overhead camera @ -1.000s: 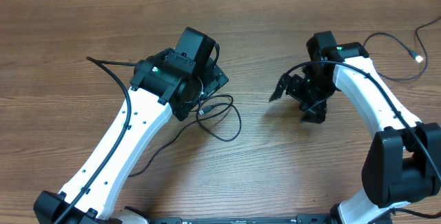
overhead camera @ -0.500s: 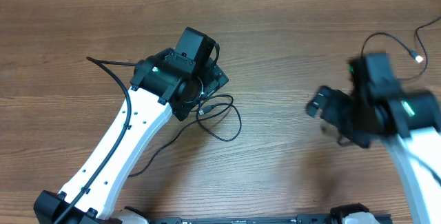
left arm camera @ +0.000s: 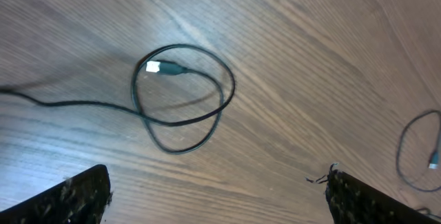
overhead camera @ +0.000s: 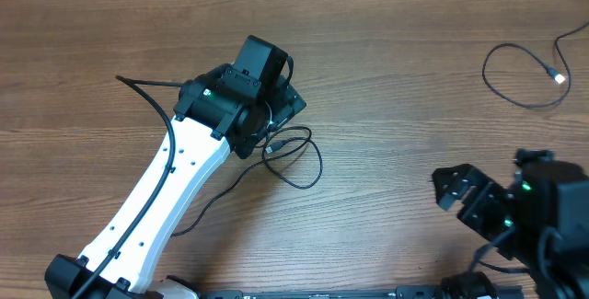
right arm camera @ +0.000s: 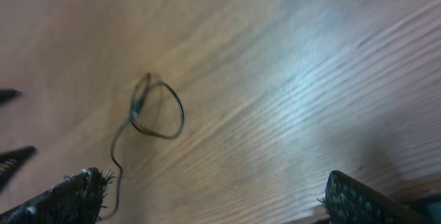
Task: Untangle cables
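Wooden table (overhead camera: pixel 386 41) seen from overhead, with the two arms and the cables at an advanced stage of the task. The left arm (overhead camera: pixel 166 189) reaches from the lower left towards the table's middle. The right arm (overhead camera: pixel 543 216) is raised at the table's lower right corner, well apart from both cables.

The left gripper (left arm camera: pixel 217 179) hangs above the table with its jaws spread wide and nothing between them. The right gripper (overhead camera: pixel 451 193) is likewise released and empty, and in its own wrist view bare wood and the looped cable show between its fingers.

The looped cable (overhead camera: pixel 318 163) lies just beside the left wrist, directly below the left gripper. It crosses itself more than once to form a closed ring, and its tail runs off towards the table's lower left. The outlying cable (overhead camera: pixel 534 106) rests near the upper right corner in an open curve.

The two cables touch nowhere, so their separation appears done. What seems left is opening the ring in the looped cable, whose bright plug (left arm camera: pixel 162 66) lies inside that ring. The silvery plug (overhead camera: pixel 559 77) of the outlying cable lies free.
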